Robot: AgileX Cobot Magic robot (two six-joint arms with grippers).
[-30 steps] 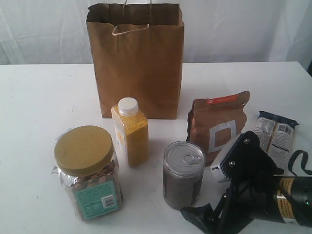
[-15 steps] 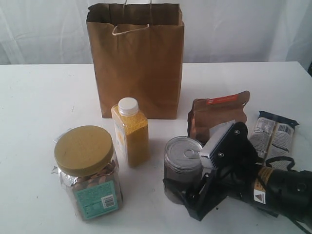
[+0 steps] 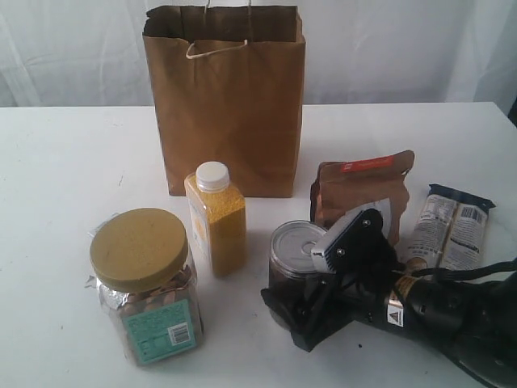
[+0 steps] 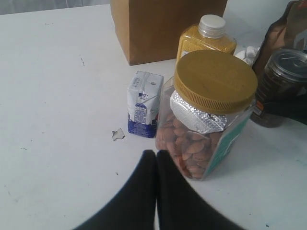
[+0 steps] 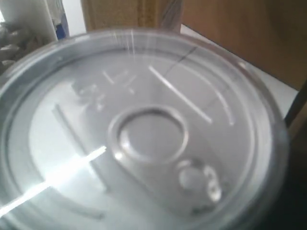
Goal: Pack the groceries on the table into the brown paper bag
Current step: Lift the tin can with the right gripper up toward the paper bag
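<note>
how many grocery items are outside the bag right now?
6: jar front left, carton beside the jar, bottle before the bag, can front centre, pouch behind the can, packet far right. The bag's inside is unseen, so more may be hidden.

No word can be read clearly; only marks show.
Near left, the clear plastic jar with a yellow lid (image 3: 144,283) has a teal paper label (image 3: 160,330) with a barcode. The black right arm (image 3: 436,311) has a triangle warning sticker (image 3: 395,318). Print on the copper-brown foil pouch (image 3: 359,194) is too small.
</note>
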